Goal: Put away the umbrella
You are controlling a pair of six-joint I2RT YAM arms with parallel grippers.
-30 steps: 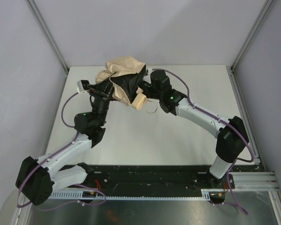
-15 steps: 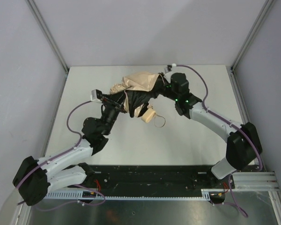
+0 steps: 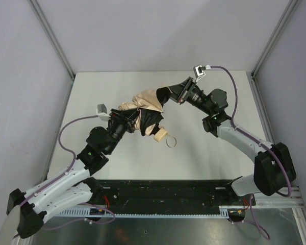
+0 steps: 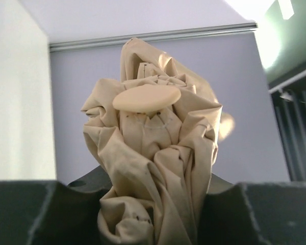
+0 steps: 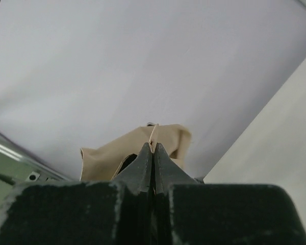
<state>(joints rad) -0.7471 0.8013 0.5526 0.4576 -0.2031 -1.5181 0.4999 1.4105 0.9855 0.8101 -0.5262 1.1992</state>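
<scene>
Above the table (image 3: 209,148), umbrella (image 3: 145,99) clamped in left jaws, right jaws pinching its edge

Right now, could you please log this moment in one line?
left gripper: shut on umbrella | right gripper: pinching fabric edge | handle: not gripped

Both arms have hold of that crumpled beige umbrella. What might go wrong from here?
1. The right gripper pinches only a thin fold of the umbrella fabric. It may slip free, or the cloth may strain if the arms pull apart.
2. The left gripper holds bunched cloth, so the bundle could slide out.
3. The handle and its wrist loop stick out loose and might snag.
</scene>
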